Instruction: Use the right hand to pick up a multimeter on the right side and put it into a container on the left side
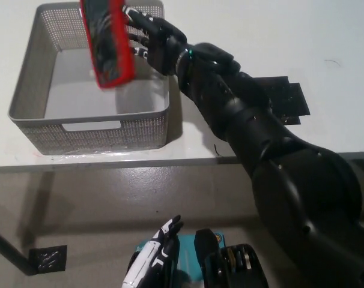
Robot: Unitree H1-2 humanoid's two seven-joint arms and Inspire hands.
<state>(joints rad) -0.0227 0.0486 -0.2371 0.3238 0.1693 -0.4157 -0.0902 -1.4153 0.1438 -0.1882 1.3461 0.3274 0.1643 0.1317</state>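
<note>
One red multimeter [107, 43] hangs above the mesh container [26, 84], right robot hand [152, 39] apparently released beside it; placement step. Left robot hand [155, 264] rests low, open.

A container [89, 129] was set on the left part of the table [242, 36], close to the near edge. The multimeter [107, 42] was found above the container's inner space, tilted, toward its far right part, and whether it was touching the floor of it couldn't be made out. The right hand [155, 39] was positioned just right of the multimeter, over the container's right wall, with the fingers spread toward it. A flat mat [281, 96] was laid on the table well to the right of the container. The left hand [158, 255] was kept low, in front of the table edge, below the tabletop.
</note>
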